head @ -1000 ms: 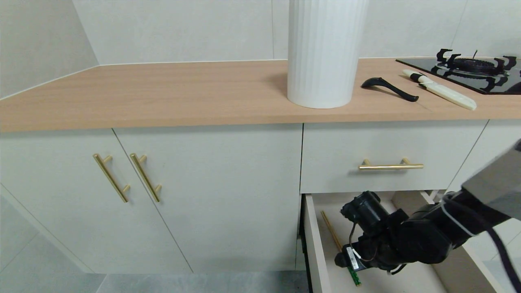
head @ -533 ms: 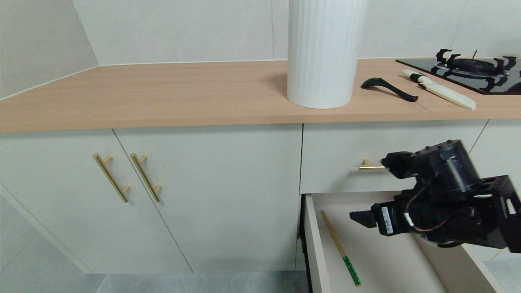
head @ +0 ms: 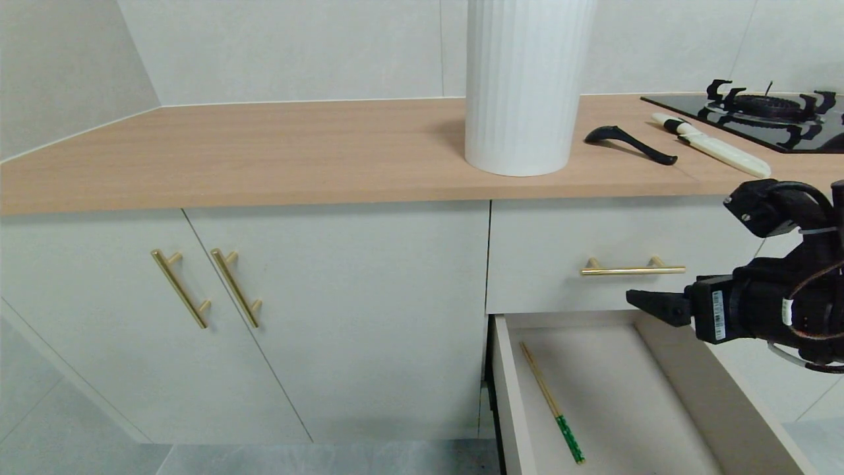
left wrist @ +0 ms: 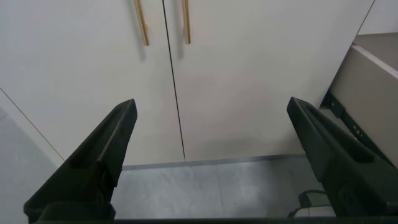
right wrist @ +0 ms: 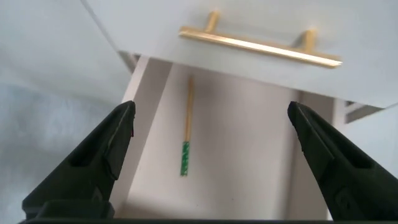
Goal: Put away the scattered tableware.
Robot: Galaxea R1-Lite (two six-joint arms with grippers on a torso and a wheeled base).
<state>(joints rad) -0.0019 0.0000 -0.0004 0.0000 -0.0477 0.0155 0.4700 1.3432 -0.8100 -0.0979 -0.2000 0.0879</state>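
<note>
Closest in, the pale pulled-out lower drawer (head: 506, 396) has a pair of wooden chopsticks with green patterned ends (head: 551, 410) lying on its floor, near the left wall, green ends toward the front; the right claw (head: 653, 308) hangs above the drawer's right wall, well apart from the chopsticks, fingers spread wide and holding nothing; just behind it is the shut upper drawer with a gold bar handle (head: 633, 269); off to the left, the left claw (left wrist: 211, 106) faces the pale cabinet doors (left wrist: 249, 74), also spread apart and empty; up on the wooden counter (head: 264, 152) there's a tall white ribbed cylinder (head: 524, 86), then a black curved utensil (head: 630, 144), then a cream knife with a black band (head: 712, 146); farthest right is the black gas hob (head: 768, 109).
</note>
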